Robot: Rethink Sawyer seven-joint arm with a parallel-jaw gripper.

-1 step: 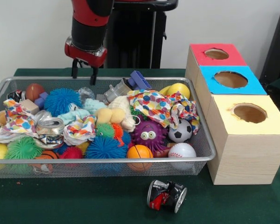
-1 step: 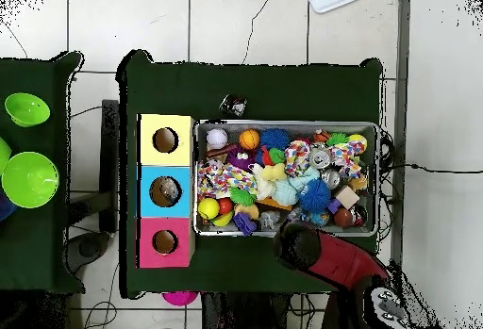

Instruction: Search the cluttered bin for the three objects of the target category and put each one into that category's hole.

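Note:
A wire mesh bin (image 1: 107,160) holds a heap of toys. Among them are a blue spiky ball (image 1: 61,100), a crushed can (image 1: 50,126), a purple googly-eyed toy (image 1: 149,133), a soccer ball (image 1: 180,131), a baseball (image 1: 182,150), an orange ball (image 1: 140,152) and patterned cloths (image 1: 161,106). My gripper (image 1: 84,72) hangs open and empty just above the bin's far left rim. In the overhead view the arm (image 2: 325,254) covers the gripper beside the bin (image 2: 283,123). Three boxes stand right of the bin, with a red-topped hole (image 1: 216,53), a blue-topped hole (image 1: 230,79) and a yellow-topped hole (image 1: 249,113).
A crushed red and black can (image 1: 166,195) lies on the green table in front of the bin, also seen as a can (image 2: 233,106) from above. Two green bowls (image 2: 26,108) (image 2: 28,179) sit on a separate table beyond the boxes.

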